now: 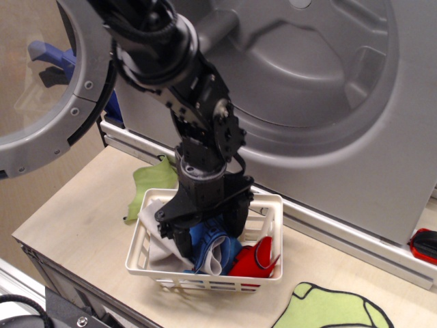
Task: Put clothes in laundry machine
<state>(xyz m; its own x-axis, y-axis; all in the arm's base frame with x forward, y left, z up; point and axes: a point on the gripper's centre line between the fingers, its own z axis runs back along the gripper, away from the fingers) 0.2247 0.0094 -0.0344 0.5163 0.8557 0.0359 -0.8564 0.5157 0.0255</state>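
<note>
My gripper (pixel 209 232) is lowered into the small white slatted basket (pixel 272 202). Its dark fingers (pixel 236 220) stand apart on either side of the blue garment (pixel 205 243), pressing into the pile. A white/pale grey garment (pixel 154 231) lies at the basket's left and a red one (pixel 254 261) at its right. A lime-green garment (pixel 147 180) lies on the table behind the basket, another (pixel 334 309) at the front right. The laundry machine (pixel 307 68) stands behind, its drum open and its round door (pixel 48 130) swung out to the left.
The basket sits on a pale wooden table (pixel 75 219) whose left and front edges are close. A red and black object (pixel 425 244) lies at the far right by the machine's base. A blue item (pixel 48 55) shows through the door glass.
</note>
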